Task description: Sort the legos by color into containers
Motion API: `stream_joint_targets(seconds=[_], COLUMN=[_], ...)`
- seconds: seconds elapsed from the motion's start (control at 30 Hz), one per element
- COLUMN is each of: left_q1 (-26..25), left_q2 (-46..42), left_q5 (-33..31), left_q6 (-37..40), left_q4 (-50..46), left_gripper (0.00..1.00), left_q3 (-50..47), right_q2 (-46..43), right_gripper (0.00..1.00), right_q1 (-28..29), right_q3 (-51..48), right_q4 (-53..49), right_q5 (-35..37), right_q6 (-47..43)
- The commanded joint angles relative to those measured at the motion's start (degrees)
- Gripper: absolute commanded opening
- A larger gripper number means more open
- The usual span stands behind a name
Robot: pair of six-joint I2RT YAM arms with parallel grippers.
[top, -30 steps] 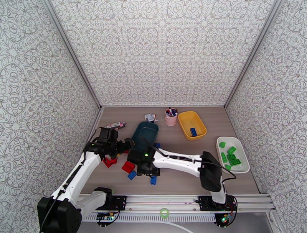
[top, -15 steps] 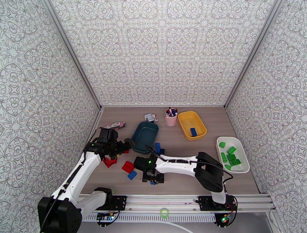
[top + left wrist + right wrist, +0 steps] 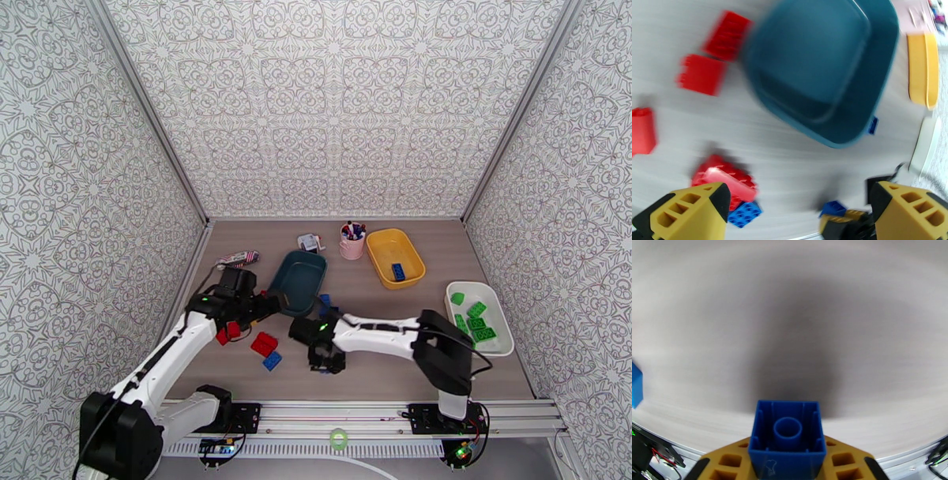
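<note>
The right gripper (image 3: 325,360) is clenched on a blue brick (image 3: 787,435). In the right wrist view the brick sits between the yellow fingers (image 3: 728,456) with its hollow underside toward the camera. It seems to be a little above the table (image 3: 790,299), but the blur does not let me be sure.

The left gripper (image 3: 798,197) is released, its jaws wide apart and holding nothing. It hangs at the lower left edge of the teal tray (image 3: 300,280), with the red bricks (image 3: 264,343) just below it in the top view.

I judge that the held brick belongs in the yellow tray (image 3: 378,254), because a second brick (image 3: 398,271), also blue, already lies there. The white tray (image 3: 499,344) at the right holds the green bricks (image 3: 476,309).

What matters for the coming move is the direction. In the top view the yellow tray lies up and to the right of the right gripper, well apart from it. Its long axis runs from upper left to lower right. The right arm is the nearer one and already has the brick, so the carry is its job. The teal tray stands just up and left of that path, so I think the way is free.

A loose blue brick (image 3: 272,361) waits left of the right gripper.
</note>
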Motion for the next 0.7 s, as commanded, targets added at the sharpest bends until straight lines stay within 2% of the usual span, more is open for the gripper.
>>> stream_joint_targets(seconds=[0.0,0.03,0.17,0.3,0.33,0.43,0.67], left_q1=[-6.6,-8.9,-15.4,-19.0,-19.5,-21.0,-23.0], left_q2=[4.3,6.0,14.7,24.2,26.7,33.7,48.2], left_q5=[-1.3,-3.1,-2.6,-2.0,0.0,1.2,0.6], left_q6=[-3.8,-4.1,-3.1,0.9,2.0,5.5,11.2], left_q4=[6.7,7.9,12.1,11.8,11.6,9.4,0.8], left_gripper=[0.99,0.99,0.99,0.99,0.99,0.99,0.99], left_q3=[2.4,3.7,10.9,21.8,25.0,35.3,58.5], right_q2=[-7.0,-8.7,-14.7,-17.1,-16.9,-13.8,-2.6], right_gripper=[0.26,0.25,0.24,0.24,0.24,0.24,0.24], right_q1=[-6.4,-9.0,-20.7,-33.8,-37.4,-44.9,-55.3], right_q3=[-2.6,-3.1,-3.0,-0.5,0.6,5.3,16.7], right_q4=[-3.4,-4.0,-7.1,-7.8,-7.4,-6.8,-5.8], right_q5=[2.5,2.6,3.5,1.7,0.7,-1.8,-6.3], right_q6=[-4.2,-5.5,-12.1,-19.6,-21.2,-25.1,-28.7])
